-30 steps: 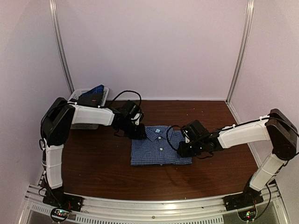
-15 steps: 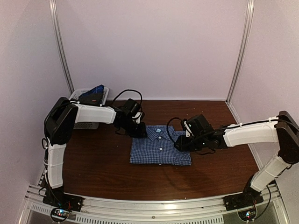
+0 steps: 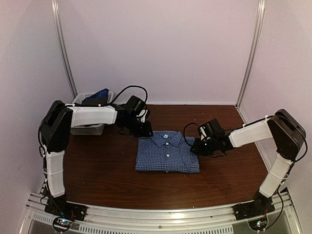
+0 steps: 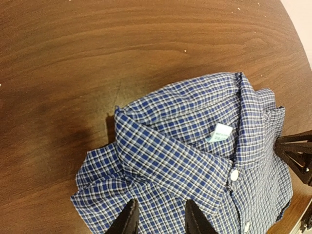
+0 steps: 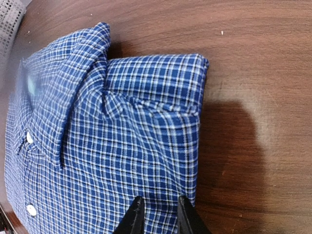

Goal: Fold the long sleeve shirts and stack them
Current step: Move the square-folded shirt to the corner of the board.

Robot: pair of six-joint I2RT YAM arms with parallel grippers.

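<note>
1. The tabletop (image 3: 229, 180) is dark brown wood with a visible grain. A few pale specks (image 4: 186, 50) lie scattered on it.
2. Plain pale lilac walls close it in on three sides, and a metal upright (image 3: 63, 48) stands in each far corner.
3. A white mesh basket (image 3: 88, 129) sits at the far left of the tabletop with a dark blue item (image 3: 100, 95) in it, well apart from the shirt.
4. The long sleeve shirt (image 3: 167, 153) lies near the middle of the tabletop, between the two arms, with its collar (image 4: 165, 151) toward the far wall.
5. It is a blue and white check. It is folded into a near-square packet, front up, with the sleeves tucked out of sight.
6. The collar is turned down and a small pale label (image 4: 218, 132) shows inside the neck. White buttons (image 5: 29, 138) run down the middle.
7. The right edge is a thick, rounded fold of several layers, and it casts a dark shadow on the wood beside it.
8. The left pincer (image 4: 161, 214) hangs over the shirt's far left shoulder. Its fingertips are a little apart with nothing between them.
9. The right pincer (image 5: 158, 209) is at the shirt's right edge. Its tips are likewise parted by a narrow gap and grip nothing.
10. I cannot tell whether either pincer touches the cloth.
</note>
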